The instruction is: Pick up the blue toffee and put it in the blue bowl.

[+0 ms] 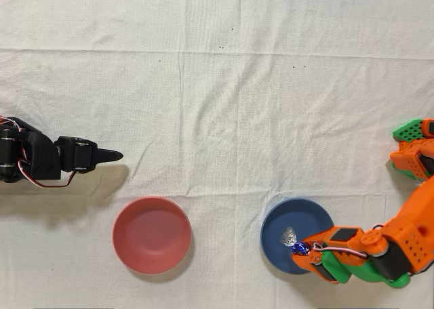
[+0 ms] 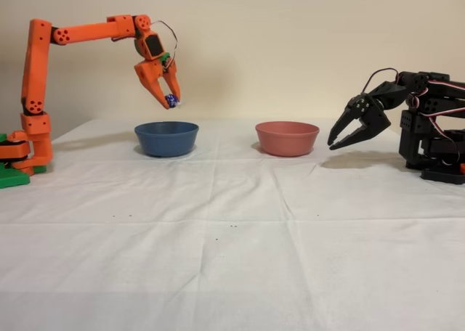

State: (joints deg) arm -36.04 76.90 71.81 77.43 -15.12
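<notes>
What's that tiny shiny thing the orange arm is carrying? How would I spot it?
Find the orange arm at the left of the fixed view and follow it to its gripper, hanging above the blue bowl. Pinched at the tips is the blue toffee: a shiny dark blue sweet, far smaller than either bowl.

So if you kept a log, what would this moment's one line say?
phase: carry | gripper: shut on blue toffee | position: raised above blue bowl | toffee not yet released | pink-red bowl: empty
</notes>
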